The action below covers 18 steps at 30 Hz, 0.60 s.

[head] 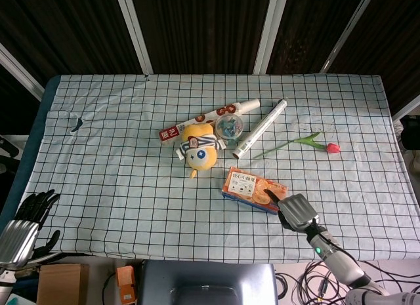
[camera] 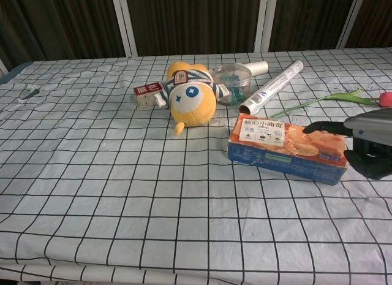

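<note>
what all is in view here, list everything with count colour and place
biscuit box: 1, orange and blue, near right
plush toy: 1, yellow, centre
long carton: 1, red and white, behind the plush
clear tub: 1, bluish contents, beside the plush
rolled tube: 1, white, right of the tub
tulip: 1, red, green stem, far right
tablecloth: 1, white, black grid
left hand: 1, black and silver, off the near-left edge, holding nothing
right hand: 1, black and silver, at the box's right end, fingers over its top
</note>
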Each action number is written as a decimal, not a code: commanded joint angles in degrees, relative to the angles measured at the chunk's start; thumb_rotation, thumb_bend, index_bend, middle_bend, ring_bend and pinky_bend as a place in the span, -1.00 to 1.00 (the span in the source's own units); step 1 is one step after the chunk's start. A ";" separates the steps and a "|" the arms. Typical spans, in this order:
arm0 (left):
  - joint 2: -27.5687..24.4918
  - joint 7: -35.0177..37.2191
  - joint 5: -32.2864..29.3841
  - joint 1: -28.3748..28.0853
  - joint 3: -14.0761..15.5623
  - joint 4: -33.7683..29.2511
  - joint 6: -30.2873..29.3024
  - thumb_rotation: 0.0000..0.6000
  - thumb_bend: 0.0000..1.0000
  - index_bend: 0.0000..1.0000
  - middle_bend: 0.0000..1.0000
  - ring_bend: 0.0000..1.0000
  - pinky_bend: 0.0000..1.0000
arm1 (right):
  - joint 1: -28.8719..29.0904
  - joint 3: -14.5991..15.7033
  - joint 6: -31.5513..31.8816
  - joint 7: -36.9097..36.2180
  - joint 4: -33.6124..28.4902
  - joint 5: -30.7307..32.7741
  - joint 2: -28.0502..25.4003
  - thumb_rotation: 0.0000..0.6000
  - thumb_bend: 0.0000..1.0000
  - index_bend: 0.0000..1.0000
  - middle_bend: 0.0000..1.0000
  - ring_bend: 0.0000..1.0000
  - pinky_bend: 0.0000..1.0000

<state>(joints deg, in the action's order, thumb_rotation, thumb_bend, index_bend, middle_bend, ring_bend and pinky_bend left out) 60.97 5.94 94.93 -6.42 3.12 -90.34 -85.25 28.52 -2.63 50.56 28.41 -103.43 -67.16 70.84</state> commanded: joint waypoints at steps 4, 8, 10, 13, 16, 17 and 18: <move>-0.08 0.23 0.09 0.19 -0.01 0.05 -0.42 1.00 -0.17 -1.00 -0.96 -0.98 -1.00 | 1.58 0.15 -0.81 -1.36 0.17 1.25 -0.20 1.00 0.75 -1.00 1.00 1.00 1.00; -0.06 0.19 0.21 0.25 0.05 0.10 -0.48 1.00 -0.17 -1.00 -0.96 -0.98 -1.00 | 1.77 0.76 -0.41 -1.70 0.23 1.05 -0.22 1.00 0.75 -1.00 1.00 1.00 1.00; -0.04 0.19 0.25 0.26 0.05 0.11 -0.51 1.00 -0.17 -1.00 -0.96 -0.98 -1.00 | 1.80 1.00 0.00 -1.92 0.21 0.74 -0.23 1.00 0.75 -1.00 1.00 1.00 1.00; -0.01 0.12 0.21 0.25 0.03 0.11 -0.45 1.00 -0.18 -1.00 -0.96 -0.98 -1.00 | 1.39 1.57 1.17 -2.50 0.00 -0.58 -0.36 1.00 0.75 -1.00 0.99 1.00 1.00; 0.01 -0.05 0.11 0.21 0.02 0.08 -0.28 1.00 -0.17 -1.00 -0.96 -0.98 -1.00 | 0.08 2.68 3.64 -3.17 -0.48 -3.30 -0.73 1.00 0.37 -1.00 0.21 0.45 0.55; 0.02 -0.10 0.10 0.19 0.01 0.06 -0.24 1.00 -0.18 -1.00 -0.96 -0.98 -1.00 | -0.56 3.09 4.95 -3.17 -0.54 -4.50 -0.77 1.00 0.16 -1.00 -0.15 0.13 0.32; 0.02 -0.14 0.07 0.20 0.01 0.05 -0.21 1.00 -0.17 -1.00 -0.96 -0.98 -1.00 | -1.64 3.67 7.14 -3.19 -0.68 -6.36 -0.83 1.00 -0.15 -1.00 -0.61 -0.39 -0.07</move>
<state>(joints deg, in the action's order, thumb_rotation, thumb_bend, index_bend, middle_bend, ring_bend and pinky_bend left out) 60.99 5.81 94.99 -6.23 3.13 -90.29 -85.46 28.48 -0.02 54.87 25.51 -103.78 -70.96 70.23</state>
